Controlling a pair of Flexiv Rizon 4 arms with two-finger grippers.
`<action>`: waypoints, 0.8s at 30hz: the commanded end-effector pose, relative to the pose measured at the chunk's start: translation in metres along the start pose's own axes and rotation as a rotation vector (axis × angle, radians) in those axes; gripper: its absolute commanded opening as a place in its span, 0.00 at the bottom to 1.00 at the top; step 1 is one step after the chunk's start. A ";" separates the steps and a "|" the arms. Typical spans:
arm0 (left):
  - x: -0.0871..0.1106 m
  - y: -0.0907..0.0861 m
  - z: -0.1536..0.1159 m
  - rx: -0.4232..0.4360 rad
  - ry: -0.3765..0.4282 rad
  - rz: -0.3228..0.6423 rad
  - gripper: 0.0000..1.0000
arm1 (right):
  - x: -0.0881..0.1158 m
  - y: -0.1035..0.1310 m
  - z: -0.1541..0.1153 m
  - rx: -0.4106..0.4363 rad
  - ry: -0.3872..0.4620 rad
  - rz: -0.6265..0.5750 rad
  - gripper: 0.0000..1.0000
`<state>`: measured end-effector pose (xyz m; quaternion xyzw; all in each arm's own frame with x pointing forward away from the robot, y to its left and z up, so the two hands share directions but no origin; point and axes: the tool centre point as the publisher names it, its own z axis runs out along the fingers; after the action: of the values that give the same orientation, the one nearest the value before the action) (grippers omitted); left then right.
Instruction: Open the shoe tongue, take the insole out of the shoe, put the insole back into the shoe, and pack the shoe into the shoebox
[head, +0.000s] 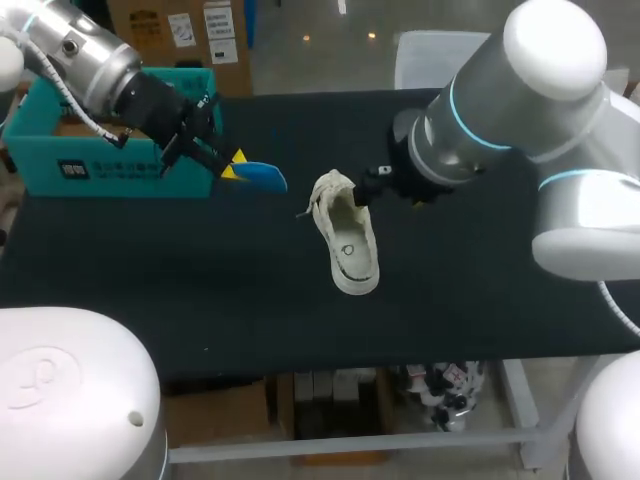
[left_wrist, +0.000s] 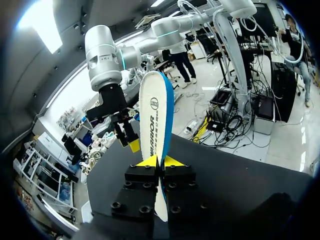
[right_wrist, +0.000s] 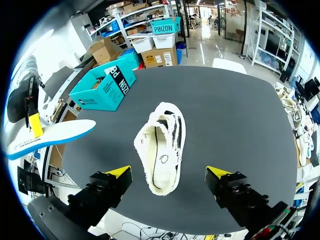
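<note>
A cream-white shoe (head: 347, 238) lies on the black table (head: 480, 290) near its middle, mouth open and laces loose. My left gripper (head: 232, 168) hangs to the shoe's left, shut on a blue and white insole (head: 262, 177). In the left wrist view the insole (left_wrist: 156, 117) stands on edge, pinched between the yellow tips of that gripper (left_wrist: 160, 161). My right gripper (right_wrist: 169, 172) hovers above the shoe (right_wrist: 162, 147), open wide, its fingers either side of the heel end without touching. From there the held insole (right_wrist: 50, 139) shows off to one side.
A teal shoebox (head: 100, 155) stands open at the table's back left, just behind my left gripper, and shows again as the shoebox (right_wrist: 102, 85) beyond the shoe. My right arm (head: 500, 110) reaches over the back right of the table.
</note>
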<state>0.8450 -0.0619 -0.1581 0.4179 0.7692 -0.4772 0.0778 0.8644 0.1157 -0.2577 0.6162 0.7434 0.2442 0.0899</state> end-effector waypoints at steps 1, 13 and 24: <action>0.000 0.001 0.001 0.002 -0.002 0.001 0.00 | 0.001 -0.001 0.001 -0.006 -0.003 0.002 1.00; 0.008 -0.014 0.031 -0.012 -0.049 0.112 0.00 | -0.002 -0.004 0.000 0.083 0.148 0.321 1.00; 0.012 -0.029 0.059 0.037 -0.037 0.269 0.00 | -0.001 -0.023 0.001 0.268 0.274 0.757 1.00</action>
<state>0.8020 -0.1029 -0.1703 0.5078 0.6997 -0.4818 0.1431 0.8444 0.1177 -0.2705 0.7641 0.5846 0.2545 -0.0980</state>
